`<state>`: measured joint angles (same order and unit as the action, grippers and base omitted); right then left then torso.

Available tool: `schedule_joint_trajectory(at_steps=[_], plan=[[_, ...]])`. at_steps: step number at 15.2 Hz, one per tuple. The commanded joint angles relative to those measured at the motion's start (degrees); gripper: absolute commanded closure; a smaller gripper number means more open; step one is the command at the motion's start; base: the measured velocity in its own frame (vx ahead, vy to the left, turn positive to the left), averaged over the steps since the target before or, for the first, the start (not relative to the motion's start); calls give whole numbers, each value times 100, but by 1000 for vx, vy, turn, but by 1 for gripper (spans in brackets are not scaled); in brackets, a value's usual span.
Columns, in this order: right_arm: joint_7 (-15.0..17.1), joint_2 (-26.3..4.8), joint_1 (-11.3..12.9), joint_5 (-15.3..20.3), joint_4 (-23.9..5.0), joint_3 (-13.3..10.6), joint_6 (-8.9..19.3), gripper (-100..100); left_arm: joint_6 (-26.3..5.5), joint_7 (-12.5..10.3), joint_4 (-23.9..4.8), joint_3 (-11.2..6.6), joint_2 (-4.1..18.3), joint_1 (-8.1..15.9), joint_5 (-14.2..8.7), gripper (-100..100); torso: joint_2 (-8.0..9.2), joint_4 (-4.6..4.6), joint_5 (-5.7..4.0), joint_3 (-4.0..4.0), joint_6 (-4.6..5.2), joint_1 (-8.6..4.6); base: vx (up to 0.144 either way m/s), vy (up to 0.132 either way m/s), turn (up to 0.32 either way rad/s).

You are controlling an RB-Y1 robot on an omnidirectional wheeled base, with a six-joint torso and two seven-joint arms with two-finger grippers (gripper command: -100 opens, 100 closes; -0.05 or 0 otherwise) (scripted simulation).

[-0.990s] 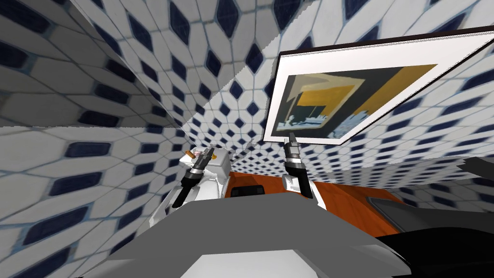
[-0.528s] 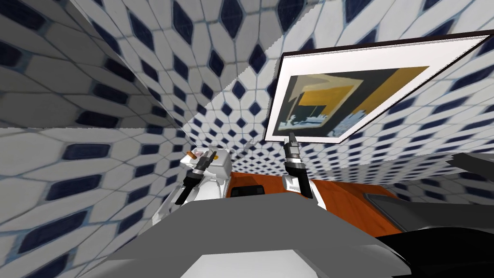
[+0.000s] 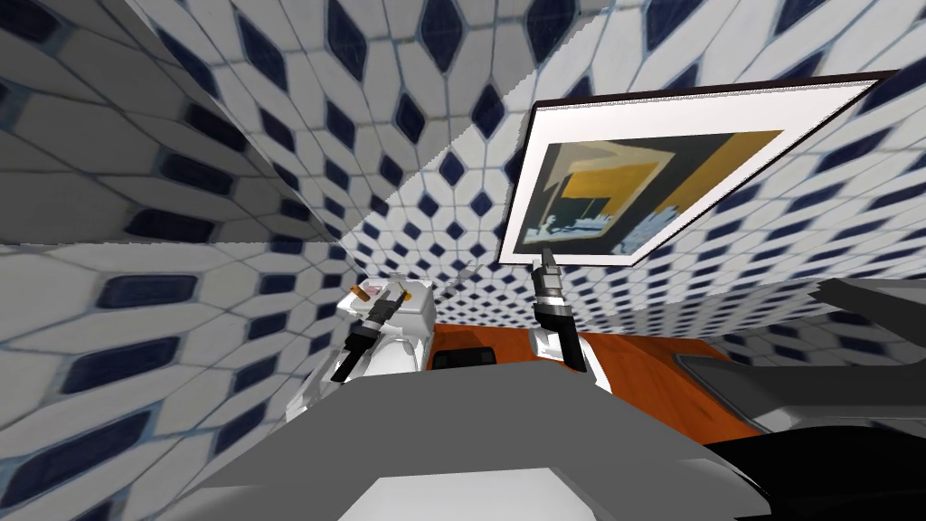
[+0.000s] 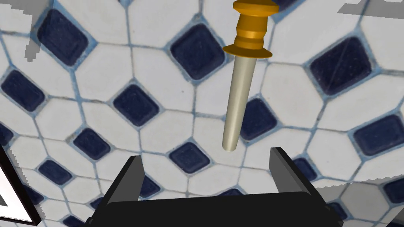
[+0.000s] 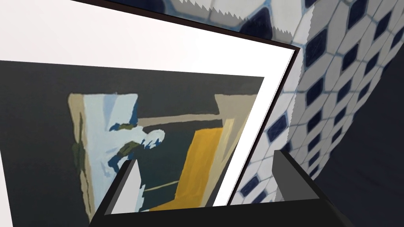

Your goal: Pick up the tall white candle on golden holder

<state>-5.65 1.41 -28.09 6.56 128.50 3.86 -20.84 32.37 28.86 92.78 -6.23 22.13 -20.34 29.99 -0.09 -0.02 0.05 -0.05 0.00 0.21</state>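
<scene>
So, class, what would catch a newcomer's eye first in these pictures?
The pale candle in its golden holder stands out, its tip just ahead of the open left gripper, against a wall of white and dark blue tiles. The big framed picture hangs in front of the open right gripper.

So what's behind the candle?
A wall of white and dark blue tiles. The candle and its golden holder cover the strip of tiles straight behind them.
</scene>
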Motion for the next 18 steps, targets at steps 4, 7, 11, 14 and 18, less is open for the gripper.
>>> schedule_joint_trajectory(at_steps=[4,7,11,14,18], plan=[[0,0,0,0,0,0,0,0,-2,379,-481,-27,44,142,249,-100,-7,-1,-2,-4,1,-8,29,24,-59],[0,0,0,0,0,0,0,0,-16,582,-725,-29,53,229,389,-100,-16,-3,-3,-9,1,-11,49,18,-72],[0,0,0,0,0,0,0,0,-21,520,-632,-28,57,189,350,100,-3,-1,-5,-2,0,-19,11,5,-6],[0,1,0,0,0,0,0,0,-21,520,-632,-28,57,189,350,100,3,1,-5,2,0,-21,0,0,0],[0,1,0,0,0,-1,0,0,-173,244,-426,-60,361,147,327,-100,-1,3,-8,1,4,-28,10,-15,-73]])
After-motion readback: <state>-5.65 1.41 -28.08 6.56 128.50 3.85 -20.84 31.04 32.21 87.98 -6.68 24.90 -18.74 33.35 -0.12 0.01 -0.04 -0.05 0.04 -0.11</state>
